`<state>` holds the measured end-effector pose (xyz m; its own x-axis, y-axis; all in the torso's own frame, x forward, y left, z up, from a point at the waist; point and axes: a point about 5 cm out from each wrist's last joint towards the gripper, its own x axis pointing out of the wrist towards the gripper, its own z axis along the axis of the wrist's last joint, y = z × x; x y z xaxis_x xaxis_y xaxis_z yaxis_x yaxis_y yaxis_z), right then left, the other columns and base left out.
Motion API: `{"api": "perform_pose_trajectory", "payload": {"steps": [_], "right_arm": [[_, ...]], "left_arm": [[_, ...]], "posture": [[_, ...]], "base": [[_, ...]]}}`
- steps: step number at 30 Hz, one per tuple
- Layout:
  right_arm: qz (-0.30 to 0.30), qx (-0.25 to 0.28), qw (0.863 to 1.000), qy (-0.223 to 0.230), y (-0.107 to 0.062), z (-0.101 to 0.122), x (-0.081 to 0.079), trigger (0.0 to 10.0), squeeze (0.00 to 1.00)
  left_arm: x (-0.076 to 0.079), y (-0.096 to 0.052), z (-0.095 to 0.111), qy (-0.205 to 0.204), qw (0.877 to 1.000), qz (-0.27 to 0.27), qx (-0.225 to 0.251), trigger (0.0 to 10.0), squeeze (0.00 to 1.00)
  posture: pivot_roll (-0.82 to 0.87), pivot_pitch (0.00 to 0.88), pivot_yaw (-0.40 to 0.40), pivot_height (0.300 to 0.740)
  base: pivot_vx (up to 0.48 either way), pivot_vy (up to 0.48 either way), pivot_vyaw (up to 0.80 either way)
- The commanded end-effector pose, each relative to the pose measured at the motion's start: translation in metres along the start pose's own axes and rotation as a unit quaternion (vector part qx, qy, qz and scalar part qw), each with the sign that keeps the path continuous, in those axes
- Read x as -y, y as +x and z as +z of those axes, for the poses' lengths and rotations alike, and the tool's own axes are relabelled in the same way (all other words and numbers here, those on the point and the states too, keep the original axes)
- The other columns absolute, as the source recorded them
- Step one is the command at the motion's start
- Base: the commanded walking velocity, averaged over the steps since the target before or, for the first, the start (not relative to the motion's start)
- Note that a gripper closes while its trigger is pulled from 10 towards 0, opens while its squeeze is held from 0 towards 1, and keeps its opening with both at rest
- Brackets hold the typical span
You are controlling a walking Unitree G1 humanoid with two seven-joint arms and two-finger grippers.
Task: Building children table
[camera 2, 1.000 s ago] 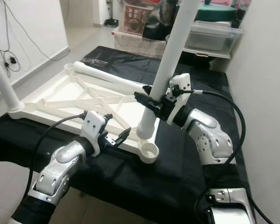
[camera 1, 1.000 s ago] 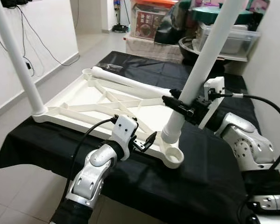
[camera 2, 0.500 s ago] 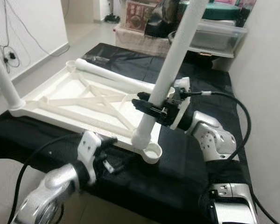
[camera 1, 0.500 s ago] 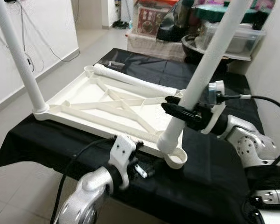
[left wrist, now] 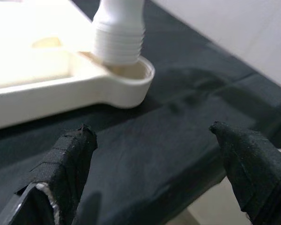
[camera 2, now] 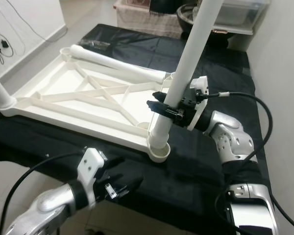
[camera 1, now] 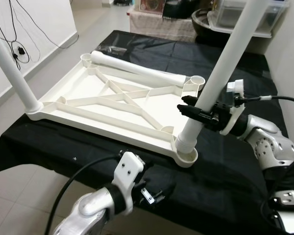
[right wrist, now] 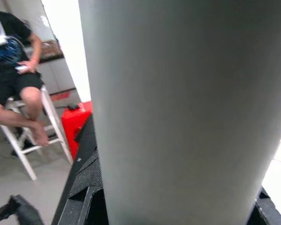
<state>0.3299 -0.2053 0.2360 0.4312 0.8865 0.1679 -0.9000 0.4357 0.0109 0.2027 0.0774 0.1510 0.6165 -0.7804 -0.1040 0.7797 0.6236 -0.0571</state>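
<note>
**Leg at the corner socket, seating not yet sure**

Black cloth covers the counter (camera 1: 220, 161), and on it the white tabletop (camera 1: 112, 105) lies upside down, ribs showing. Taking the tabletop as landmark: at its near-left corner one fitted leg (camera 1: 12, 73) stands upright. Along its far edge a loose leg (camera 1: 137, 73) lies flat, next to an open socket (camera 1: 198, 81). Off its near edge, at the counter's front, the left end effector (camera 1: 154, 192) hangs with its fingers (left wrist: 70, 154) spread wide and holding nothing, pointed at the near-right corner.

At that near-right corner socket (camera 1: 187, 155) the task's leg (camera 1: 220, 68) stands tilted, its ribbed foot in the ring. The right end effector (camera 1: 198, 111) is closed around it low on the shaft, a little above the socket.

Likely risk: with the leg leaning, the thread could bind or cross rather than seat, and pressing or twisting may slide the unheld tabletop on the cloth or tip it. A grip this low leaves a long shaft above to sway.

Beyond the tabletop's far side, storage boxes (camera 1: 245, 14) crowd the counter's end. A seated person (right wrist: 14, 79) appears in the right wrist view, well apart.
</note>
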Motion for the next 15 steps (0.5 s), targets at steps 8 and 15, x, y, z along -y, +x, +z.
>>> {"api": "perform_pose_trajectory", "payload": {"steps": [8,15], "right_arm": [[0.041,0.004,0.999,0.033,-0.012,-0.009,-0.006,10.0,0.0],[0.064,0.002,0.997,0.036,-0.01,-0.013,-0.011,10.0,0.0]], "left_arm": [[0.005,-0.012,0.001,-0.006,1.0,-0.002,-0.024,10.0,0.0],[0.005,-0.018,0.0,-0.007,0.999,0.004,-0.033,10.0,0.0]], "posture": [[0.16,0.238,-0.044,0.74],[0.17,0.235,-0.042,0.74]], "base": [[0.0,0.0,0.0],[0.0,0.0,0.0]]}}
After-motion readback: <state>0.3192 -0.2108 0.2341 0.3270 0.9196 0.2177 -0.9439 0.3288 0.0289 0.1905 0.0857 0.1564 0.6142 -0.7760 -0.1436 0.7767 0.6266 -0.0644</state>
